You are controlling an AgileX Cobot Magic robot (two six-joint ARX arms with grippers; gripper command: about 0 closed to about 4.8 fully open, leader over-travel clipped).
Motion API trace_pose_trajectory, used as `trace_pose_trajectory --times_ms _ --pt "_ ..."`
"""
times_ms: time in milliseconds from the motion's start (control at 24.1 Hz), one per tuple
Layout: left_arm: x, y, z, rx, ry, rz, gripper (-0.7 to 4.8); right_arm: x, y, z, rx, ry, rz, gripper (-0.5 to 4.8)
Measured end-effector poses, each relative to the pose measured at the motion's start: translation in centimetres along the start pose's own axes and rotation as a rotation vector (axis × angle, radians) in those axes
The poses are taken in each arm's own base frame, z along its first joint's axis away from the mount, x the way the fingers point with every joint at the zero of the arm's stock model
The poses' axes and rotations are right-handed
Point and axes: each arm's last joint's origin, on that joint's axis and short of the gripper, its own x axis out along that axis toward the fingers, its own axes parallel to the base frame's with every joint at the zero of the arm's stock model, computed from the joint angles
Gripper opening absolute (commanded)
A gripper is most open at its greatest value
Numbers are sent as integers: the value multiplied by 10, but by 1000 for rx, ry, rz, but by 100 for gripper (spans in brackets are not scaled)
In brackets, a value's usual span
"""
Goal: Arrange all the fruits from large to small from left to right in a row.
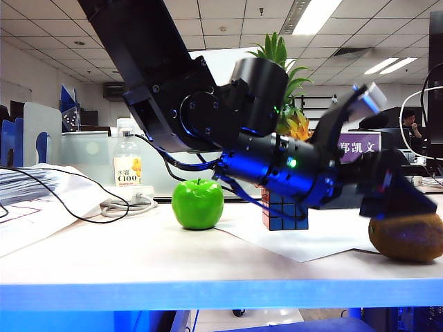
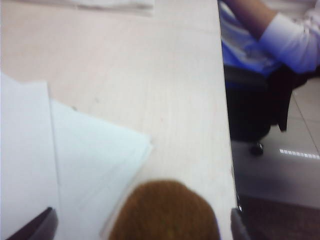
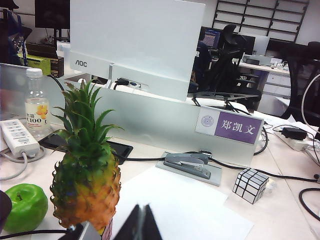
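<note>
The brown kiwi [image 1: 407, 237] lies at the table's right end, partly on a white sheet. My left gripper [image 1: 405, 207] reaches across to it and hangs just over it. In the left wrist view the kiwi [image 2: 165, 212] sits between the two fingers [image 2: 35, 227], which stand wide open with gaps on both sides. The green apple [image 1: 198, 204] rests left of centre. The pineapple [image 1: 294, 124] rises behind my left arm, its base hidden; in the right wrist view the pineapple [image 3: 87, 185] and the apple [image 3: 22, 205] stand close by my right gripper [image 3: 142, 222], which is shut on nothing.
A blue Rubik's cube [image 1: 284, 211] stands below the pineapple. A drink bottle [image 1: 128, 162] and a power strip [image 1: 128, 200] sit at the back left. A stapler [image 3: 187, 165] and a silver cube [image 3: 250, 184] lie near the partition. The table edge [image 2: 227, 150] runs close beside the kiwi.
</note>
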Motion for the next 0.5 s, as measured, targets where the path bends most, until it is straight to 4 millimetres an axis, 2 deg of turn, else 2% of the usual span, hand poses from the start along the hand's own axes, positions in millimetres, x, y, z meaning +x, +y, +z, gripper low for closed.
trace_pose_trajectory --times_ms 166,249,291,333,374,416,457,499 --pt "0 1 17 -38 -140 -45 479 0 0 0 0 0 0 -1" --pt "-3 1 36 -41 -222 -90 479 0 0 0 0 0 1 -1" --pt "-11 -1 56 -15 -266 -87 479 0 0 0 0 1 1 -1" --pt "-14 -2 66 6 -288 -82 479 0 0 0 0 0 1 -1" --pt "-27 -4 90 67 -343 -53 479 0 0 0 -1 1 3 -1" --pt "-35 -6 104 101 -370 -36 479 0 0 0 -1 1 3 -1" --pt "-53 -7 126 145 -388 2 479 0 0 0 -1 0 4 -1" --pt "-64 -8 137 162 -376 27 479 0 0 0 -1 0 4 -1"
